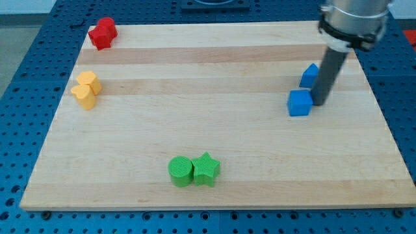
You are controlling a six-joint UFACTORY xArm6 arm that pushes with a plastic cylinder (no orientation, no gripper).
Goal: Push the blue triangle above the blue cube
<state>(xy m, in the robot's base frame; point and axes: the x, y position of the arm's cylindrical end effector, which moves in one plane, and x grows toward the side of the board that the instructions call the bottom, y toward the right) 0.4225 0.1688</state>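
No fingers, just rod. My tip touches blue cube near worktop right edge; blue triangle already just above. I'd nudge triangle only, avoid bumping cube.

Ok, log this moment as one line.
tip right of blue cube | blue triangle above cube, beside rod | red, yellow left | green bottom

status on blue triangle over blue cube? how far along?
Mostly done, it looks: the blue triangle already sits toward the view's top of the blue cube, slightly right, a small gap between them. In hand: my tip is against the cube's right side, just below the triangle. Left: perhaps a small nudge left to line the triangle up directly above the cube.
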